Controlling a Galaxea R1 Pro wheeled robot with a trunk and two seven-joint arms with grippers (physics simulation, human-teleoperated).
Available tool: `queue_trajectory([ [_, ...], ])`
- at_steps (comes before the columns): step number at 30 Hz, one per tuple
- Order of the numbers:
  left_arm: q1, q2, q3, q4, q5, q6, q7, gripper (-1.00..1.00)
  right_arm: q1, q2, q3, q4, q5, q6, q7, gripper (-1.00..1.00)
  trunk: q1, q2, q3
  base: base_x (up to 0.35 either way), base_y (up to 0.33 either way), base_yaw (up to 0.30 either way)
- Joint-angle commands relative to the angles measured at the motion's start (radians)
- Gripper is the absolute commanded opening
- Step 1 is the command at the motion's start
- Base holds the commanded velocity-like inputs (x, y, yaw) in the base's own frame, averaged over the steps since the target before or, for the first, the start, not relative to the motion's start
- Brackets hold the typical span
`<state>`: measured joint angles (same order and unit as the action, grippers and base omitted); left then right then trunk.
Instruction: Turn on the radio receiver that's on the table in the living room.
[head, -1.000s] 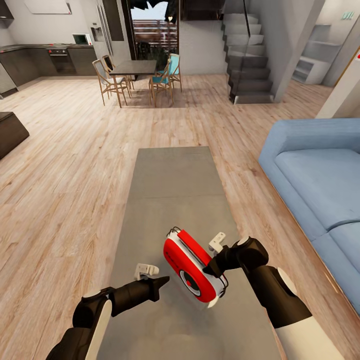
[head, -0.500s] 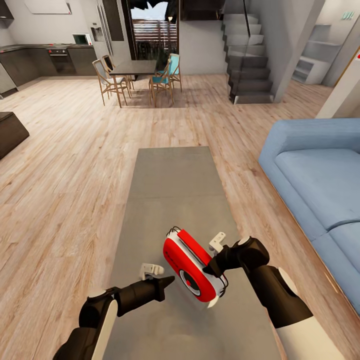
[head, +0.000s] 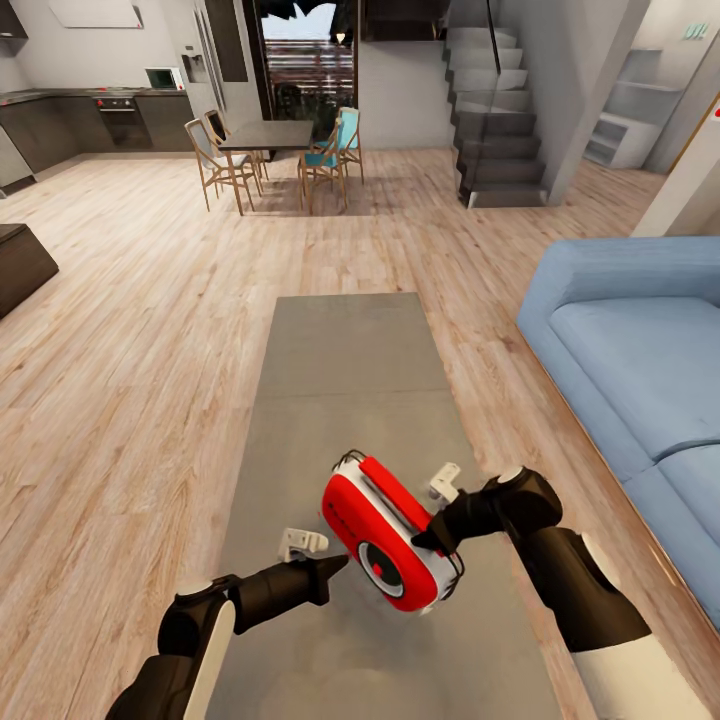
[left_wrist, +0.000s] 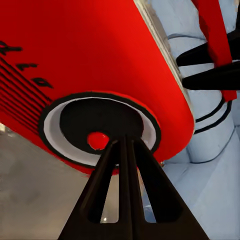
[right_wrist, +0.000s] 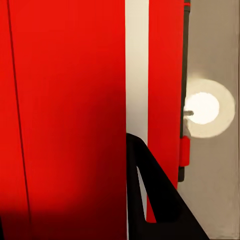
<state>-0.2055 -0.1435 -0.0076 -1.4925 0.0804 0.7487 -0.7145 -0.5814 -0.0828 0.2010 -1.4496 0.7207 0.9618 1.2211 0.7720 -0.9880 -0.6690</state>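
- Here I have the radio receiver (head: 385, 535) tilted up off the worktop (head: 350, 360) near its close end, in the living room beside the blue sofa (head: 630, 370).
- My right gripper (head: 435, 532) is clamped on the radio's red handle; one dark finger (right_wrist: 150, 200) lies flat against the red shell.
- My left gripper (head: 335, 565) has its fingers pressed together into one point, holding nothing, with the tip at the lower left of the red face.
- Risk, as I judge it: the radio hangs from a single handle grip, so a firm poke from the left could twist it in the right gripper or push it out altogether.
- Risk: the closed tip sits low on the round dial (left_wrist: 100, 127), just beside the small red button (left_wrist: 97, 141); a slightly off line would slide over the glossy face and miss it.
- The head view gives the overall layout, both arms and the radio's tilt, but not where the tip meets the face.
- The left wrist view supplies that: the dial, its button and the tip just under it.
- The right wrist view adds the white seam between red panels and bare worktop behind.
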Motion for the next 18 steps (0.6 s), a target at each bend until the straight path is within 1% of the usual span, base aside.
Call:
queue_trajectory([
  [1,0.0,0.0,0.0,0.0,0.0,0.0,0.0,-1.0,0.0,-0.006,-0.006,-0.002,-0.006,0.003,0.008,-1.0,0.0,0.0,0.0,0.0,0.0,0.0],
  [2,0.0,0.0,0.0,0.0,0.0,0.0,0.001,-1.0,0.0,-0.018,-0.016,-0.004,-0.006,0.002,0.018,-1.0,0.0,0.0,0.0,0.0,0.0,0.0],
  [4,0.0,0.001,0.0,-0.001,0.0,-0.001,0.001,-1.0,0.0,-0.032,-0.025,-0.006,-0.006,-0.004,0.026,-1.0,0.0,0.0,0.0,0.0,0.0,0.0],
  [6,0.0,0.001,0.0,-0.003,-0.001,-0.002,0.001,-1.0,0.0,-0.041,-0.029,-0.006,-0.005,-0.014,0.029,-1.0,0.0,0.0,0.0,0.0,0.0,0.0],
  [12,0.0,0.003,0.0,-0.008,-0.002,-0.007,0.001,-1.0,0.0,-0.049,-0.033,-0.006,-0.001,-0.037,0.028,-1.0,0.0,0.0,0.0,0.0,0.0,0.0],
  [18,-0.002,0.02,0.0,-0.01,-0.002,-0.009,0.003,-1.0,0.0,-0.049,-0.032,-0.006,0.004,-0.041,0.026,-1.0,0.0,0.0,0.0,0.0,0.0,0.0],
])
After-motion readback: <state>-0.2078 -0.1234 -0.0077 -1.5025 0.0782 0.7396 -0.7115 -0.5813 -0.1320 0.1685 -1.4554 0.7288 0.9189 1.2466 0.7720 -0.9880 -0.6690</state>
